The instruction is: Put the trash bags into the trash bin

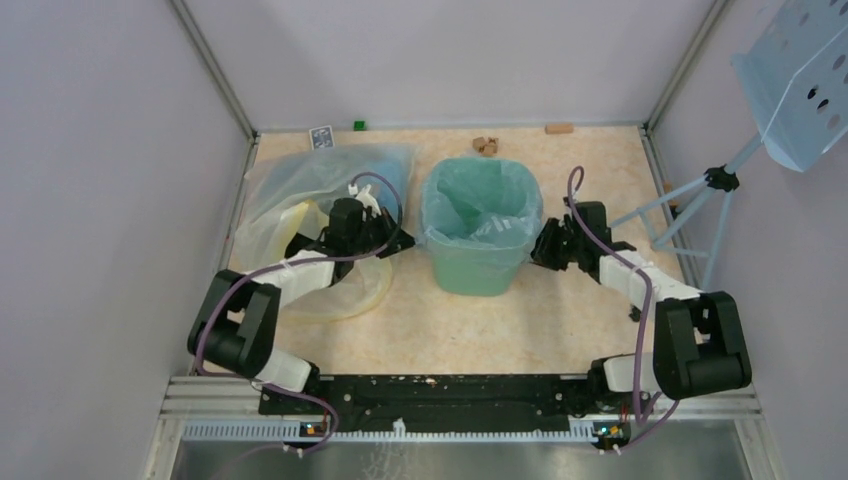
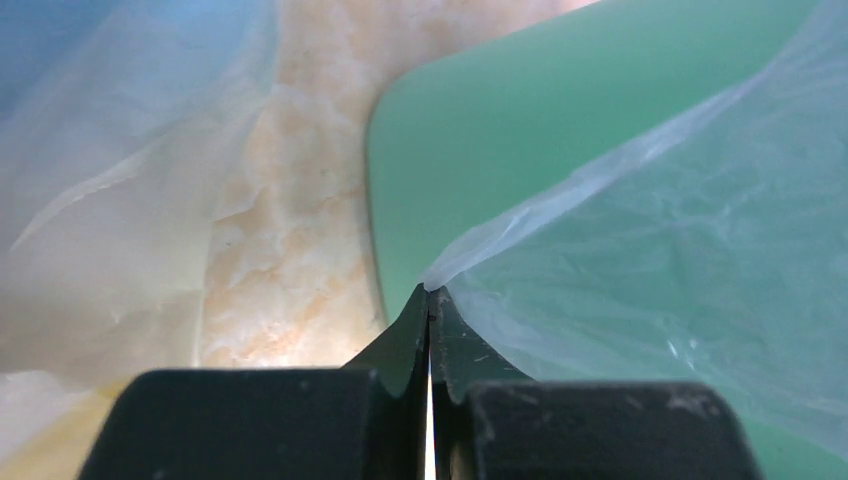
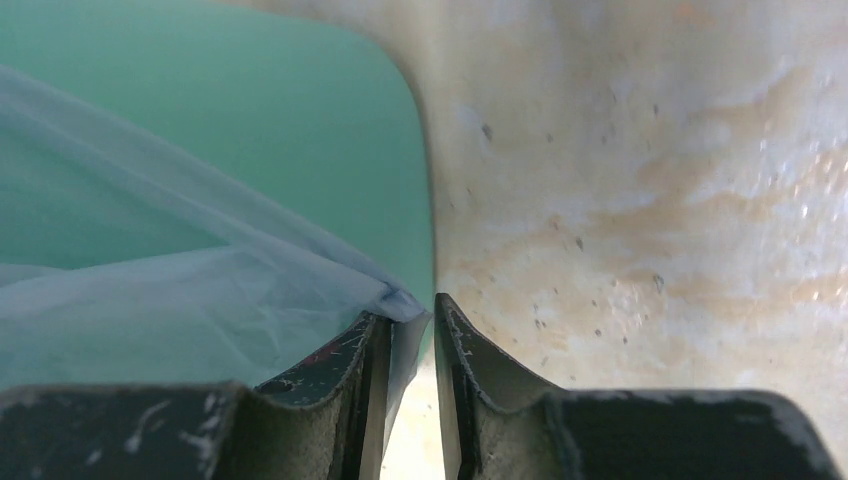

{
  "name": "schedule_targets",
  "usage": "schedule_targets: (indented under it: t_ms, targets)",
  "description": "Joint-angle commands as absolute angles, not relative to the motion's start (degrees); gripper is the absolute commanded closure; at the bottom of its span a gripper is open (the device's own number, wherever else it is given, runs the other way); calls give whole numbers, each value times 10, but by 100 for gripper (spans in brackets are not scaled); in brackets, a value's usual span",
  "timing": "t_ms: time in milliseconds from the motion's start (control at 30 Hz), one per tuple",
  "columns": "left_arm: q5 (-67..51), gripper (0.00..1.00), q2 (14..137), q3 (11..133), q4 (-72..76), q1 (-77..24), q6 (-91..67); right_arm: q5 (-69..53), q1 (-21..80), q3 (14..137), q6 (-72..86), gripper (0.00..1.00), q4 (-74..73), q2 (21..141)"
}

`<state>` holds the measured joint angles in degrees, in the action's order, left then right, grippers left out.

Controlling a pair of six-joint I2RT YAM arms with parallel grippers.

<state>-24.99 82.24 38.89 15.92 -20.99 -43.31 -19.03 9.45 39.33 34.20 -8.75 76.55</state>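
Note:
The mint-green trash bin (image 1: 478, 268) stands upright mid-table. A light-blue trash bag (image 1: 470, 200) lines its inside and drapes over the rim. My left gripper (image 1: 402, 240) is at the bin's left side, shut on the bag's edge; the left wrist view shows its tips (image 2: 430, 292) pinching the film (image 2: 650, 260) beside the bin wall (image 2: 470, 150). My right gripper (image 1: 541, 246) is at the bin's right side. In the right wrist view its jaws (image 3: 412, 312) stand slightly apart, with the bag's edge (image 3: 150, 300) lying loose against the left finger, next to the bin (image 3: 250, 120).
A bigger clear bag with yellow tint (image 1: 300, 190) lies left of the bin under my left arm. A playing card (image 1: 321, 137), a green cube (image 1: 358, 125) and wooden bits (image 1: 485, 146) sit along the back wall. A blue perforated rack on a tripod (image 1: 800, 80) stands at right.

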Motion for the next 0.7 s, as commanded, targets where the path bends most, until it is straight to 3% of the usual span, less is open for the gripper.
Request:
schedule_targets:
  t_ms: [0, 333, 500, 667]
  targets:
    - [-271, 100, 888, 425, 172, -207, -402, -206, 92, 358, 350, 77, -38, 738]
    - [-305, 100, 953, 494, 164, -208, -398, -179, 92, 353, 340, 72, -66, 713]
    - [-271, 85, 924, 498, 120, -198, -367, -142, 92, 359, 326, 68, -107, 657]
    - [-312, 81, 936, 518, 88, -174, -352, -130, 92, 340, 331, 67, -128, 606]
